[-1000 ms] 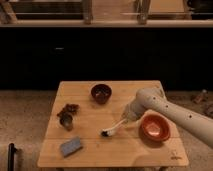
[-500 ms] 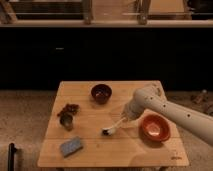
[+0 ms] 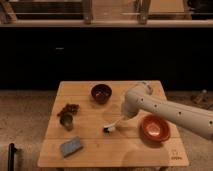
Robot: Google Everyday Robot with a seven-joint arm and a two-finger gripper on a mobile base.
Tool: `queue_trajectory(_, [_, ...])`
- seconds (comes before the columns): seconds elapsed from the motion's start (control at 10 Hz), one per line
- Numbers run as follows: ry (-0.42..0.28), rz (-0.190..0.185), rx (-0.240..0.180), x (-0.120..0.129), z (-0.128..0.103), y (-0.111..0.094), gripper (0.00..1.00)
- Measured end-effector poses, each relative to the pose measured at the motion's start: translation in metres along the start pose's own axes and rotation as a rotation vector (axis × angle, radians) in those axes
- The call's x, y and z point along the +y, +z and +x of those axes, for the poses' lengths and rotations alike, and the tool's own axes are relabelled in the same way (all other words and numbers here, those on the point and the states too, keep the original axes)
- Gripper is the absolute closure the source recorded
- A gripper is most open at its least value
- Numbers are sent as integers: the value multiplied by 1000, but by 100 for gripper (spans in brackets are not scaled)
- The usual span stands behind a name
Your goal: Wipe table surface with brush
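"Wooden desk point(image 3: 131, 151) fills the one view, planks running crosswise, small logo point(image 3: 176, 156) at the near right corner. Where's the brush?"

"Mid-desk, a little right of centre. The brush point(image 3: 114, 125) slants, its dark head down on the wood and its white handle rising to the tip of the arm point(image 3: 165, 112)."

"And the jaws?"

"At that tip, low over the middle of the desk, closed on the handle's upper end. The wrist hides most of them, but a brush can't lean like that unless it is gripped."

"So which step is this?"

"The wipe itself, I'd say. The head looks to be in contact, with bare planks on both sides of it."

"What's around it?"

"A red bowl point(image 3: 154, 127) just to the right, near the arm. A dark bowl point(image 3: 101, 93) sits toward the far edge. A sponge point(image 3: 72, 146) lies near left, and a cup point(image 3: 66, 121) stands on the left with brown bits point(image 3: 70, 108) behind it. All are apart from the brush."

"Next move?"

"Probably a sweep across open wood, holding the head pressed flat and the handle angle steady. The free lane runs leftward and toward the near edge, so the stroke should turn back before it reaches the sponge or cup and stay off the red bowl on the return."
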Motion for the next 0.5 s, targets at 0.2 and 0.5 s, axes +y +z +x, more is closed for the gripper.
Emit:
queue_trajectory(0.2, [10,-11,-9,-14,12,7,100])
queue_trajectory(0.5, [-30,-33,-35,-39,0,19,100])
